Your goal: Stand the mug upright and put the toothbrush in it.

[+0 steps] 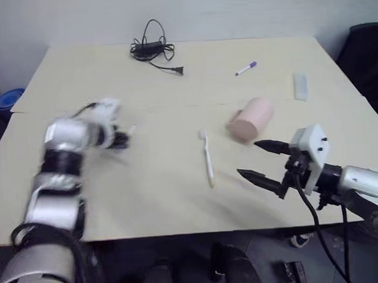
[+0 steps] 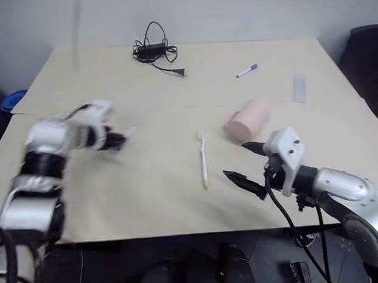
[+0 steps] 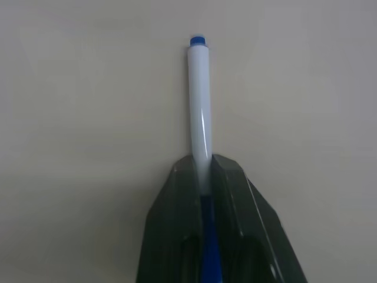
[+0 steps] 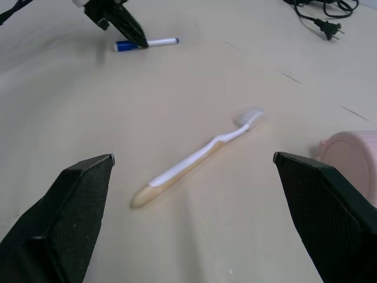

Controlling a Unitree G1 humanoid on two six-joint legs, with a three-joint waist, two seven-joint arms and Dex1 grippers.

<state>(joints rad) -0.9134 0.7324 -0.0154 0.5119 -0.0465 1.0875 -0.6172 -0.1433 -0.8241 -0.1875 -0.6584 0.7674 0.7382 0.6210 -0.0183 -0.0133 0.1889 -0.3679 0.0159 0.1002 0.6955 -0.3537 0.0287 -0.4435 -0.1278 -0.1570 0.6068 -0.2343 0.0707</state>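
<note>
Two grippers over the beige table. Left gripper: fingers closed tight on a white-and-blue marker pen, clamped near its blue end, white barrel sticking out past the fingertips; it sits above the table's 9 o'clock area. Right gripper: fingers spread wide, nothing between them, at about 4 o'clock on the table, tips pointing toward the centre.

Mug: pale pink, lying on its side, roughly 2 o'clock from table centre, just beyond the right gripper's upper finger, not touching it as far as I can tell. Toothbrush: flat on the table near centre, bristle head toward 12 o'clock, yellowish handle end toward 6 o'clock; at 9 o'clock of the mug, apart from it, and near the right gripper's fingertips.

Elsewhere: black cable coiled at 12 o'clock edge; purple-capped marker at 1 o'clock; small pale block at 2 o'clock.
</note>
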